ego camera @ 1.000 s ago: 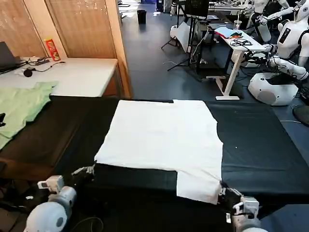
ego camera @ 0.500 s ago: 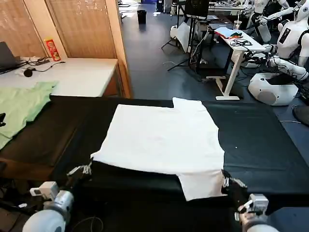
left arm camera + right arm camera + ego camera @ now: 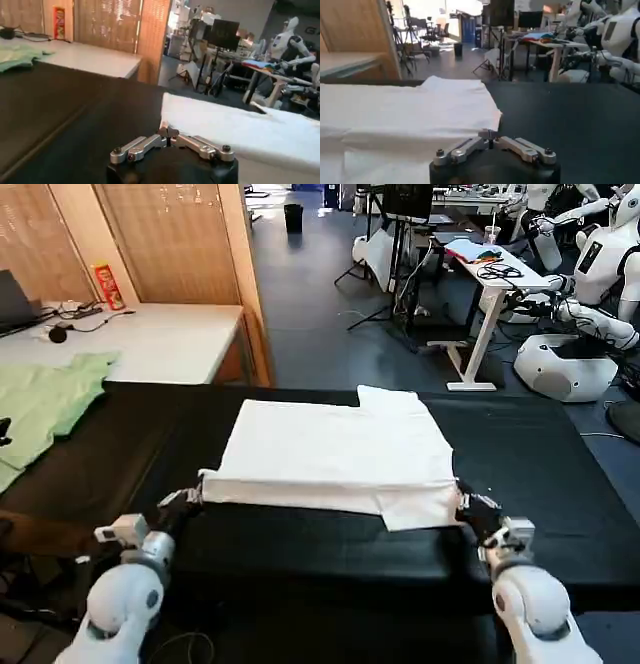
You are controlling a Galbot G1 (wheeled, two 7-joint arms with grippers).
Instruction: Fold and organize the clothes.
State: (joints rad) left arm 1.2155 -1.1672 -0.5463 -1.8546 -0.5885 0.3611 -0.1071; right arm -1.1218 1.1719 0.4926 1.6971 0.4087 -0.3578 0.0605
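The clothes are one white T-shirt (image 3: 340, 444) lying plain side up on the black table (image 3: 545, 454). Its near part is doubled over, with one sleeve poking out at the far edge. My left gripper (image 3: 190, 499) is shut on the shirt's near left corner, just above the table. My right gripper (image 3: 465, 506) is shut on the near right corner. In the left wrist view the closed left gripper (image 3: 169, 132) pinches the corner of the T-shirt (image 3: 240, 125). In the right wrist view the closed right gripper (image 3: 489, 134) meets the edge of the T-shirt (image 3: 395, 110).
A light green garment (image 3: 40, 404) lies at the table's far left. Behind it stands a white desk (image 3: 160, 339) with a red can (image 3: 105, 284) and cables. Black tabletop stretches bare to the right of the shirt. Other robots (image 3: 600, 264) stand across the room.
Both grippers have moved forward, away from my body, carrying the shirt's near hem with them. The near part now lies folded over the rest, and the shirt looks shorter.
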